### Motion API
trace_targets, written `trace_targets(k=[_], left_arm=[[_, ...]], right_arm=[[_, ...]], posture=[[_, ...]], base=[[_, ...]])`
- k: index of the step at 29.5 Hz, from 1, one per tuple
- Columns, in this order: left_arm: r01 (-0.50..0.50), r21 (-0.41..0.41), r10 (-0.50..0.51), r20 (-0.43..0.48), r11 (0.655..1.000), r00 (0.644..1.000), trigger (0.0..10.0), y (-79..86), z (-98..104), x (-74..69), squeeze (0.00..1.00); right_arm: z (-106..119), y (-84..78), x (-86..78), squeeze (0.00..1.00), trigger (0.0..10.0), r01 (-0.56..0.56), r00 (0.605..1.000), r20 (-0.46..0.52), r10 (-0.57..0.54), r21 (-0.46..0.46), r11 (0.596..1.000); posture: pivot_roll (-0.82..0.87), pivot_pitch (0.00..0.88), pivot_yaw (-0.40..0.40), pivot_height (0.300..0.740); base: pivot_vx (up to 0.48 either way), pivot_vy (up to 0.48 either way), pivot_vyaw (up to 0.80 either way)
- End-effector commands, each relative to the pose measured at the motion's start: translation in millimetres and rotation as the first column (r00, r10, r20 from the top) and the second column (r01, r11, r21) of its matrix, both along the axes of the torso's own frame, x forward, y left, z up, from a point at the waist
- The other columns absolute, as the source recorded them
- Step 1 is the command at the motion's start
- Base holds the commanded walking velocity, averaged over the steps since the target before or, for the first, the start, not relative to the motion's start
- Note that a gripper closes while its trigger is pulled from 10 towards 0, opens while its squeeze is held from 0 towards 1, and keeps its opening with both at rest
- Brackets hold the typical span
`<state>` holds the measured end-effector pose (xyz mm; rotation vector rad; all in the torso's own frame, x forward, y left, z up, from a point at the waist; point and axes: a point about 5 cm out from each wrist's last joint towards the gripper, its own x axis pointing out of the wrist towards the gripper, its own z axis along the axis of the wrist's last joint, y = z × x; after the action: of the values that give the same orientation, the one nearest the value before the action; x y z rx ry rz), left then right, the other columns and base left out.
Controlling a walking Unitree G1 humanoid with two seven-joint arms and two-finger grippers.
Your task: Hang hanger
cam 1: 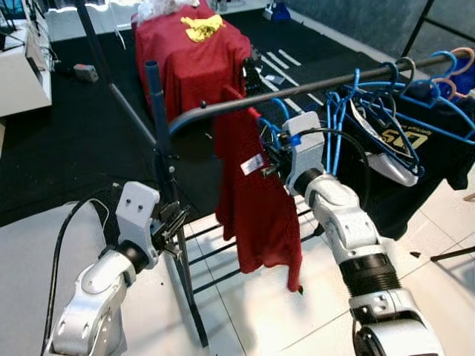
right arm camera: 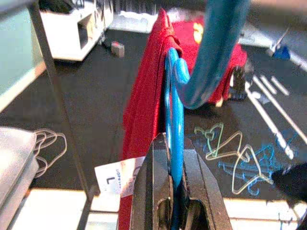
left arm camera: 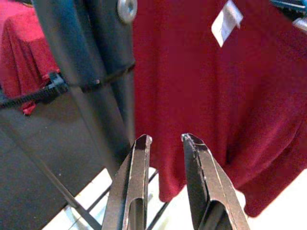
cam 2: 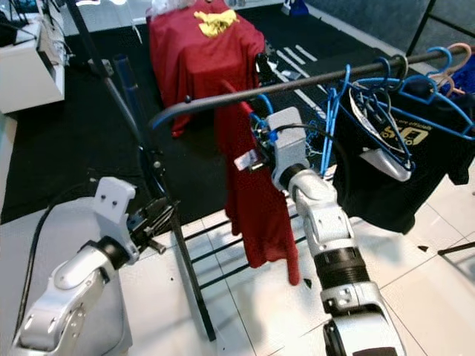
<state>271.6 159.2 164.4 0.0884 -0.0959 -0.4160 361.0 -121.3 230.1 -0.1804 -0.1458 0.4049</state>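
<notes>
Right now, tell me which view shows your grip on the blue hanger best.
The right wrist view: the right gripper is shut on the blue hanger, its hook beside the red shirt. In the eye views the wrist covers the grip; the left wrist view faces the shirt.

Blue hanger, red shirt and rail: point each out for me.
blue hanger [right arm camera: 173,143], right wrist view, its stem above the right hand's fingers.
red shirt [cam 1: 256,200], left eye view, mid cloth.
rail [cam 1: 319,87], left eye view, bare bar.
</notes>
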Motion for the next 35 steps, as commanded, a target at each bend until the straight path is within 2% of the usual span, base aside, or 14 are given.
trace_targets(k=[1,3,6,7,8,10,11,13,14,15,18,20,23,35], left_arm=[[-0.010,0.004,0.010,-0.018,1.000,1.000,10.0,1.8,-2,2.3,0.00],[-0.021,0.008,0.021,-0.015,1.000,1.000,10.0,1.0,-3,5.1,0.00],[-0.035,0.012,0.035,-0.016,0.999,0.999,10.0,0.6,-4,6.3,0.00],[-0.079,0.027,0.079,-0.011,0.997,0.997,10.0,-0.7,-6,8.8,0.00],[-0.079,0.027,0.079,-0.011,0.997,0.997,10.0,-0.7,-6,8.8,0.00],[-0.151,0.042,0.152,-0.027,0.988,0.988,10.0,-3.7,-12,12.6,0.00],[-0.174,0.046,0.175,-0.031,0.984,0.984,10.0,-4.3,-13,13.6,0.00],[-0.258,0.005,0.258,-0.043,0.966,0.965,10.0,0.7,-12,17.8,0.00],[-0.258,0.005,0.258,-0.043,0.966,0.965,10.0,0.7,-12,17.8,0.00],[-0.288,-0.016,0.286,-0.054,0.958,0.957,10.0,3.0,-11,19.5,0.00],[-0.303,-0.033,0.301,-0.058,0.952,0.952,10.0,4.4,-9,20.7,0.00],[-0.315,-0.058,0.311,-0.072,0.947,0.948,10.0,7.1,-7,21.9,0.00],[-0.343,-0.044,0.338,-0.095,0.938,0.936,10.0,10.7,-8,22.9,0.00],[-0.376,-0.060,0.366,-0.134,0.925,0.921,10.0,10.2,-8,21.6,0.00]], right_arm=[[3,4.1,-5.1,0.00,0.0,-0.020,1.000,0.000,0.020,0.013,1.000],[-11,6.4,-9.2,0.00,0.0,-0.032,0.996,-0.082,0.035,0.032,0.999],[-21,7.3,-11.4,0.00,0.0,-0.038,0.990,-0.133,0.043,0.041,0.998],[-35,6.1,-15.5,0.00,0.0,-0.035,0.983,-0.180,0.042,0.044,0.998],[-35,6.1,-15.5,0.00,0.0,-0.035,0.983,-0.180,0.042,0.044,0.998],[-59,3.9,-23.4,0.00,0.0,-0.043,0.972,-0.229,0.052,0.042,0.998],[-64,3.5,-26.3,0.00,0.0,-0.046,0.969,-0.241,0.056,0.045,0.998],[-71,3.0,-26.3,0.00,0.2,-0.021,0.961,-0.272,0.051,0.113,0.993],[-71,3.0,-26.3,0.00,0.2,-0.021,0.961,-0.272,0.051,0.113,0.993],[-74,2.7,-25.5,0.00,10.0,-0.011,0.959,-0.281,0.046,0.125,0.992],[-77,2.7,-24.9,0.00,10.0,-0.003,0.957,-0.288,0.044,0.140,0.990],[-79,4.0,-25.6,0.00,10.0,0.007,0.949,-0.309,0.055,0.195,0.981],[-80,8.6,-26.6,0.00,10.0,-0.003,0.941,-0.327,0.088,0.252,0.968],[-82,16.5,-29.7,0.00,10.0,-0.043,0.940,-0.322,0.115,0.222,0.974]], posture=[[-0.03,0.075,0.010,0.740],[-0.03,0.074,-0.005,0.740],[-0.03,0.074,-0.005,0.740],[-0.02,0.076,-0.018,0.740],[-0.02,0.076,-0.018,0.740],[-0.02,0.083,-0.027,0.740],[-0.02,0.083,-0.027,0.740],[-0.01,0.090,-0.039,0.740],[-0.01,0.090,-0.039,0.740],[-0.01,0.093,-0.043,0.740],[-0.01,0.093,-0.043,0.740],[0.00,0.088,-0.051,0.740],[0.01,0.092,-0.054,0.740],[0.02,0.095,-0.052,0.740]], base=[[0.000,0.000,0.00],[0.000,0.000,0.00],[0.000,0.000,0.00],[0.000,0.000,0.00],[0.000,0.000,0.00],[0.000,0.000,0.00],[0.000,0.000,0.00],[0.000,0.000,0.00],[0.000,0.000,0.00],[0.000,0.000,0.00],[0.000,0.000,0.00],[0.000,0.000,0.00],[0.000,0.000,0.00],[0.000,0.000,0.00]])
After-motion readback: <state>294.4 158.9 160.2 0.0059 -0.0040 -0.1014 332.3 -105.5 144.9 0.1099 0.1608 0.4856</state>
